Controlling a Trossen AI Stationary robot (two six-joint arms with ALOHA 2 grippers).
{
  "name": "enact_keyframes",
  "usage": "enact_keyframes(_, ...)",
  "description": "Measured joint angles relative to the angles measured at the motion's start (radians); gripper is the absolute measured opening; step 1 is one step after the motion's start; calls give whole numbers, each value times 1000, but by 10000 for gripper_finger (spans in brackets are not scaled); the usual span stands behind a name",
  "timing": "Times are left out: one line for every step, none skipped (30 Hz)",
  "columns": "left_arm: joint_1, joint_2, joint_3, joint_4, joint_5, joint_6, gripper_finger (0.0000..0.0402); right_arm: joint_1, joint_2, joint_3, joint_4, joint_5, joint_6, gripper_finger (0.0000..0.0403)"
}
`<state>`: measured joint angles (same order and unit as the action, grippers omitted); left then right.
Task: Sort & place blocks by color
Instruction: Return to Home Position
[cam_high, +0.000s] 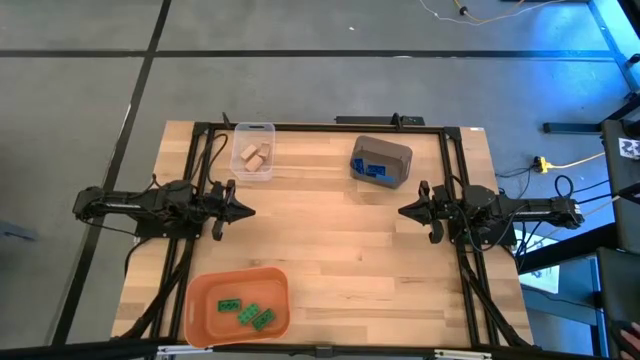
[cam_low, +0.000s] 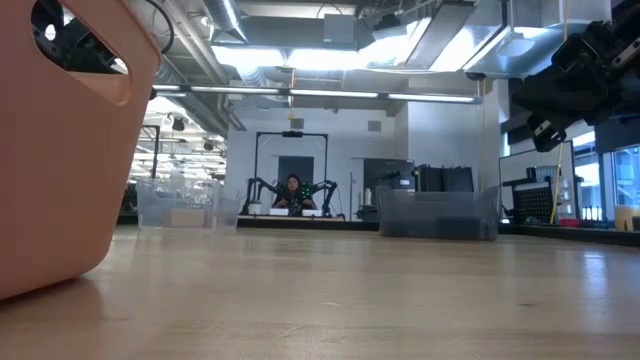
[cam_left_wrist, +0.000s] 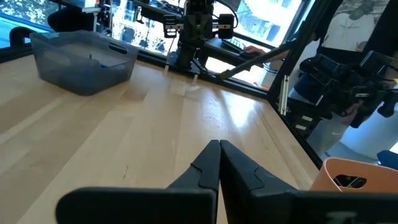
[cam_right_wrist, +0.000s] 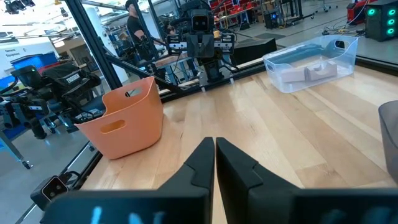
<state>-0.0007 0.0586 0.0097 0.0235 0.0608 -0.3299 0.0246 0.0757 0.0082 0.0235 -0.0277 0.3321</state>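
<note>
**Both arms at the table's sides, blocks lying in three bins**

The left gripper (cam_high: 248, 210) hangs over the left side of the table (cam_high: 340, 250), pointing inward toward the middle; its fingers (cam_left_wrist: 202, 171) are pressed together tip to tip with nothing between them. The right gripper (cam_high: 403, 211) faces it from the right side, well apart, and is likewise clenched on nothing, its fingers (cam_right_wrist: 199, 165) meeting at the tips.

The green blocks (cam_high: 248, 312) lie in the orange bin (cam_high: 212, 328) at the near left corner of the table; there are three, close together; one has its long axis running roughly across the table from left to right, while the other two lie slantwise just beside it. The tan blocks (cam_high: 251, 156) sit in the clear bin (cam_high: 254, 132) at the far edge, left of centre; three show, close together, but their long axes cannot be told for sure. The blue blocks (cam_high: 374, 169) are in the grey bin (cam_high: 392, 152) at the far edge, right of centre, bunched toward the bin's left wall; which way they point cannot be made out. No block lies on the bare tabletop between the bins.
</note>
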Motion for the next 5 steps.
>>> enact_keyframes(0,0,0,0,0,0,0,0,0,0,0,0,0,19)
enact_keyframes(0,0,0,0,0,0,0,0,0,0,0,0,0,19)
enact_keyframes(0,0,0,0,0,0,0,0,0,0,0,0,0,19)
enact_keyframes(0,0,0,0,0,0,0,0,0,0,0,0,0,19)
enact_keyframes(0,0,0,0,0,0,0,0,0,0,0,0,0,19)
